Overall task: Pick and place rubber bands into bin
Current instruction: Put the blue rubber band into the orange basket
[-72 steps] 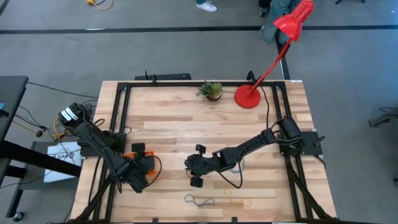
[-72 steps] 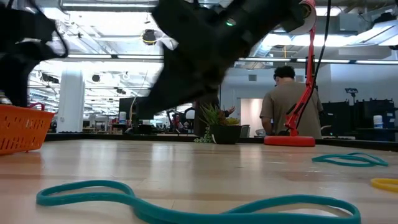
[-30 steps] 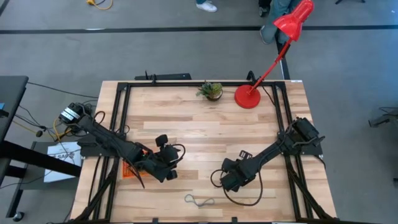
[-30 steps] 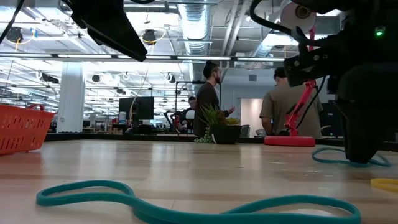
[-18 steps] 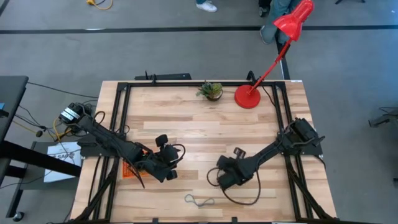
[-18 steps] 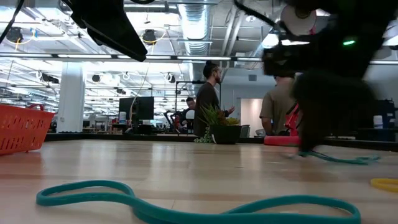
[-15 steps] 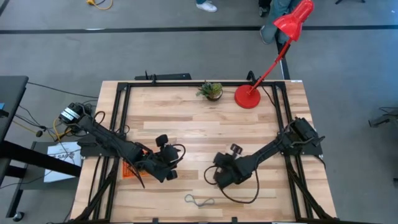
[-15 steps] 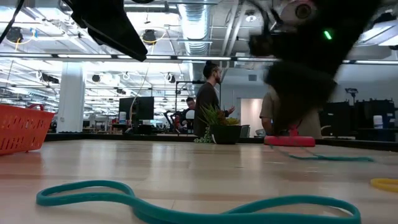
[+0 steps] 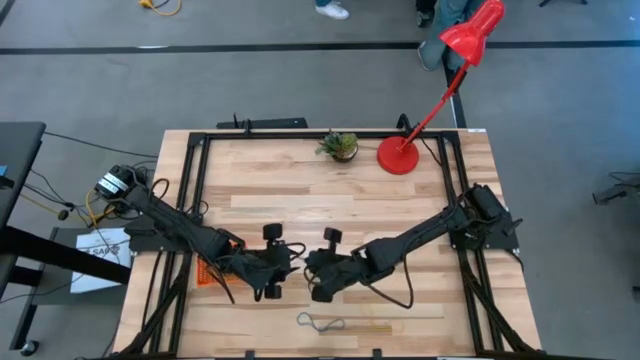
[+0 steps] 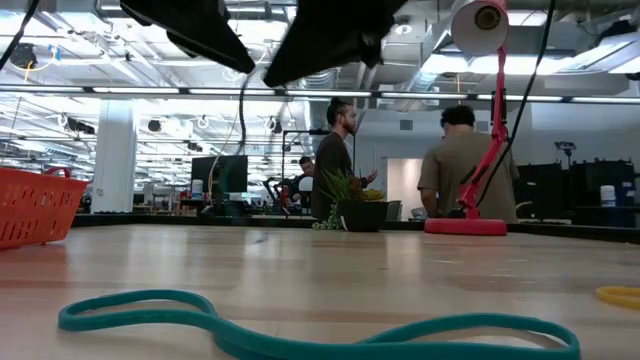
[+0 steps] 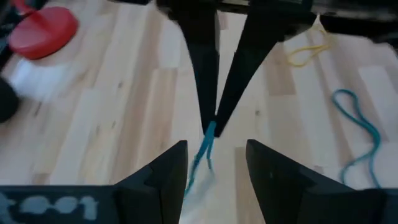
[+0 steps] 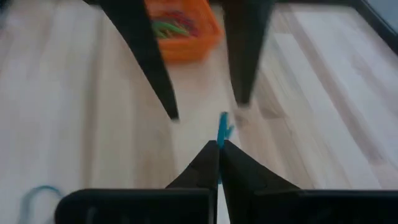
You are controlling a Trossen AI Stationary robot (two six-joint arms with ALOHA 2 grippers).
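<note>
My right gripper (image 12: 217,144) is shut on a teal rubber band (image 11: 205,146) above the table's middle, a little toward the near edge. It faces my left gripper (image 11: 216,144), which is open, with its two fingers standing on either side of the hanging band and apart from it. In the high view the two grippers (image 9: 278,272) (image 9: 312,278) sit close together. The orange bin (image 12: 180,28) rests on the table behind my left gripper and holds several bands. Another teal band (image 11: 357,134) and a yellow band (image 11: 305,53) lie flat on the wood. My right gripper pinches the teal band between the free ends of its two fingers (image 11: 214,106), on a short stretch of the loop (image 11: 209,129). The fingers slant down from the table's right side. The band hangs below the fingertips, slack and clear of the table.
A red lamp base (image 9: 397,155) and a small potted plant (image 9: 340,146) stand at the far edge. A grey-blue band (image 9: 320,322) lies near the front edge. People stand in the room beyond the table (image 10: 455,165). Bare wood lies across the far half (image 9: 300,190).
My right gripper has taken hold of the teal band at the table's right middle, risen with it and swung toward the table's left, up to my left gripper. The band has come off the wood and now hangs from the fingertips. My left gripper has risen and moved toward the table's middle.
</note>
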